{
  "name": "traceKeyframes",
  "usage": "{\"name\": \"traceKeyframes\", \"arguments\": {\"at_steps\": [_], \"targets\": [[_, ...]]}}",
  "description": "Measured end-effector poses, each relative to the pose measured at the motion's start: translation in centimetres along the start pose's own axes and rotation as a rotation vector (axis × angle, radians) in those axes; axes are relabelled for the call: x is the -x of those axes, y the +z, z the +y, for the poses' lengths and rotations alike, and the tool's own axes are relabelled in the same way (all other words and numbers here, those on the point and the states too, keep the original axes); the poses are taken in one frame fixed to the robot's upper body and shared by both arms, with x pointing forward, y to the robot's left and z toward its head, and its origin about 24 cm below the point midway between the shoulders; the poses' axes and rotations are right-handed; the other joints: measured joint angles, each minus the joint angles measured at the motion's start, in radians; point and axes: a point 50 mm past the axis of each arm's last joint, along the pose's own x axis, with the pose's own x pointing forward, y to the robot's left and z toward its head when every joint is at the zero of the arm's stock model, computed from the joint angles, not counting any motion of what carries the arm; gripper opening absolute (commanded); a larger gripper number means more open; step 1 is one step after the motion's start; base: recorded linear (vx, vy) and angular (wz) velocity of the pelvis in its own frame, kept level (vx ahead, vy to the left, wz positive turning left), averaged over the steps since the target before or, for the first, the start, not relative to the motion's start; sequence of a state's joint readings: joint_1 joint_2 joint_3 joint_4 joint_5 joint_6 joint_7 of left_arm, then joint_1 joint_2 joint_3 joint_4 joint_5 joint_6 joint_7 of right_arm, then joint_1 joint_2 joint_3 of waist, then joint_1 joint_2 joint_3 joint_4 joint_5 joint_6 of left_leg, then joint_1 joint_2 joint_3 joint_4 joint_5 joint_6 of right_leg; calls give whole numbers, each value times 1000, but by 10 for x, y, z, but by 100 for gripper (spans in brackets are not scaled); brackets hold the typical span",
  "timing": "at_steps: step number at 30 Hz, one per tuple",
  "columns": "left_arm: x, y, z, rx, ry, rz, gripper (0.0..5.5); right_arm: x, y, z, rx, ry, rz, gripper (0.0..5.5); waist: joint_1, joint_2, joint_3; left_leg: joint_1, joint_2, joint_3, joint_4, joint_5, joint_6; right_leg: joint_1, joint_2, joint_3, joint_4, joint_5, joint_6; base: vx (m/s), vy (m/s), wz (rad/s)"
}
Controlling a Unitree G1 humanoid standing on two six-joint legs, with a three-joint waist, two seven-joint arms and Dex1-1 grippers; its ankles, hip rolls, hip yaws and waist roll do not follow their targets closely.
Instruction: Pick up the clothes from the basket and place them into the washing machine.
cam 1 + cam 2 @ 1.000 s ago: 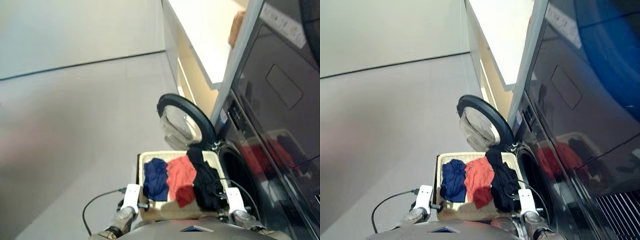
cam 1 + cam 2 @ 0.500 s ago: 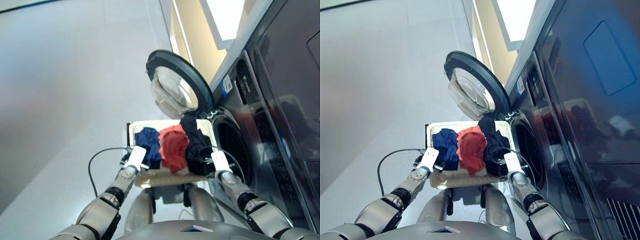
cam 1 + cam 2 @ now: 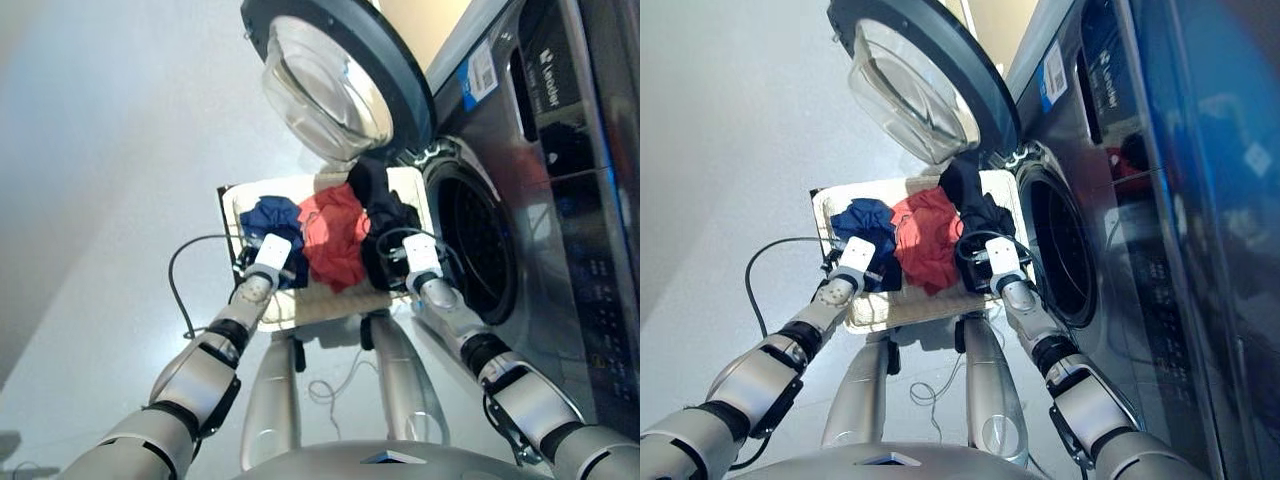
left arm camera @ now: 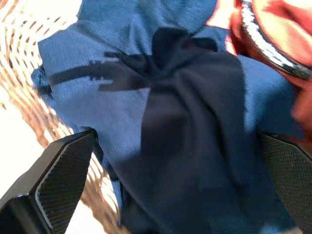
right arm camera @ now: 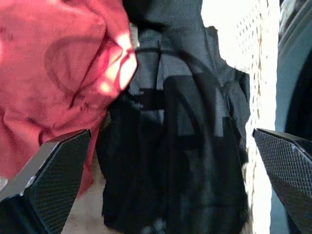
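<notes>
The cream wicker basket (image 3: 232, 205) sits in front of the washing machine (image 3: 560, 200), beside its dark drum opening (image 3: 478, 250). Three clothes lie in it side by side: navy blue (image 3: 270, 213), orange-red (image 3: 335, 235) and black (image 3: 385, 222). My left gripper (image 4: 176, 135) hangs open just over the navy garment (image 4: 122, 87). My right gripper (image 5: 171, 131) is open over the black garment (image 5: 185, 156), with the red one (image 5: 53, 73) beside it. Neither gripper holds cloth.
The round glass door (image 3: 330, 80) stands swung open over the basket's far side. A black cable (image 3: 183, 285) loops from my left gripper back to the arm, left of the basket. The machine's front and control panel (image 3: 560, 110) fill the right side.
The head camera has tilted down and closer. Both arms have stretched forward, bringing the grippers from the basket's near edge to over the navy and black garments.
</notes>
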State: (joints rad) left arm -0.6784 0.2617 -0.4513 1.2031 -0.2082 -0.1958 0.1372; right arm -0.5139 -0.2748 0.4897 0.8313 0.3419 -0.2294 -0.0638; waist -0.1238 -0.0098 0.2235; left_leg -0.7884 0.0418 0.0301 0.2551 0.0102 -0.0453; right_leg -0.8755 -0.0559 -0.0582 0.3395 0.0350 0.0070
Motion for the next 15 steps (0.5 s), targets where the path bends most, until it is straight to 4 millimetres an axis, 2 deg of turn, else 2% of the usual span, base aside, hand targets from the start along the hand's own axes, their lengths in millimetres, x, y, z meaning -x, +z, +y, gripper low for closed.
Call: {"name": "traceKeyframes", "arguments": {"at_steps": [3,4,5,6,7,12,15], "targets": [[-4,10,13,10,41,-25,550,-2,17,5,-8,30,-76,550,-15,-7,-6,-83,4,9,92,-40,5,-65,5,15,39,-4,5,-7,30,-91],[-4,13,17,12,52,-31,455,-3,20,6,-11,31,-93,550,-16,-10,-8,-110,5,16,119,-49,8,-90,5,22,53,-4,6,1,42,-204],[-5,16,19,13,58,-39,239,-3,20,5,-10,31,-96,550,-16,-13,-10,-131,5,24,141,-57,10,-111,5,30,67,-5,8,0,0,0],[-6,17,21,26,65,-46,84,-2,21,6,-11,34,-100,550,-17,-15,-11,-150,6,28,158,-63,14,-128,7,37,74,-5,13,0,0,0],[-6,19,22,44,71,-53,0,-1,20,7,-12,37,-100,550,-20,-17,-13,-162,7,31,172,-67,15,-138,7,40,80,-7,18,0,0,0],[-7,26,25,52,97,-87,0,3,17,11,-23,48,-99,550,-25,-45,-41,-198,9,34,199,-74,15,-173,8,49,89,-8,20,0,0,0],[-7,28,25,70,98,-92,0,2,17,11,-21,51,-101,550,-24,-48,-45,-200,9,39,201,-74,15,-179,5,55,97,-6,20,0,0,0]]}}
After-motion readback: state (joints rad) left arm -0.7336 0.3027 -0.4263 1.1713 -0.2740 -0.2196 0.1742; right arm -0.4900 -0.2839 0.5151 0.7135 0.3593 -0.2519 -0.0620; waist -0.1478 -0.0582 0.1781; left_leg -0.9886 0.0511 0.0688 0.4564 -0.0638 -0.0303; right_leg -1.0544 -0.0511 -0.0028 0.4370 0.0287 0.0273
